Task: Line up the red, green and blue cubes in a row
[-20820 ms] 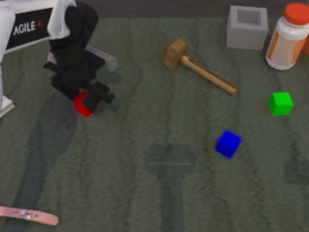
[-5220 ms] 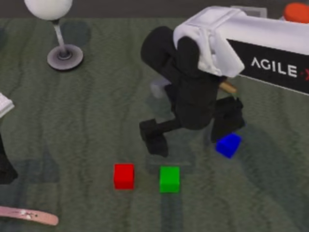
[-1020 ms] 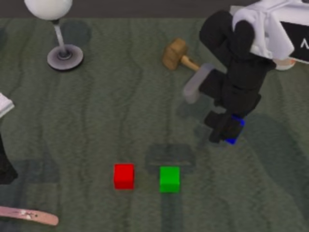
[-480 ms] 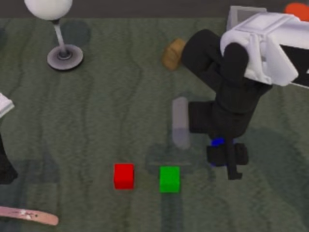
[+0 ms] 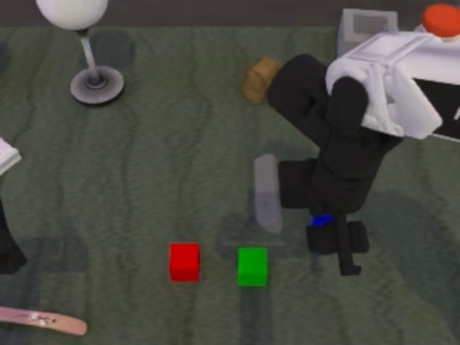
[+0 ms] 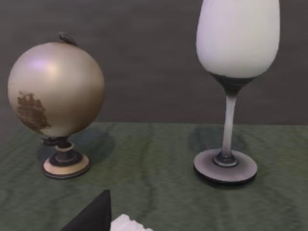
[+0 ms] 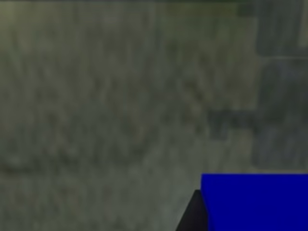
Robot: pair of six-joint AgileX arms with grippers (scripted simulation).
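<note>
1. Blue cube (image 5: 323, 220) sits right of centre in the top view, mostly hidden under the right gripper (image 5: 336, 241); only a thin blue sliver shows among the black parts of the gripper.
2. In the right wrist view the blue cube (image 7: 255, 202) fills the lower right corner of the frame, pressed against a dark finger (image 7: 191, 216) at its side, with the green worktop (image 7: 106, 106) blurred beyond it.
3. The right fingers are closed on the blue cube.
4. The red cube (image 5: 185, 261) and the green cube (image 5: 252, 266) lie side by side on the worktop in the lower middle of the top view, apart from each other with a gap between, the red one to the left.
5. The held blue cube is to the right of the green cube and a little higher in the frame, not touching it.
6. The right arm (image 5: 388, 86) comes in from the upper right of the top view, its white shell over the black wrist, which bends down toward the lower middle of the frame.
7. The left arm (image 5: 7, 215) is parked at the left edge of the top view; I cannot tell how its fingers stand.
8. The left wrist view shows a wine glass (image 6: 231, 86) and a globe (image 6: 57, 96) standing upright and well apart on the worktop.
</note>
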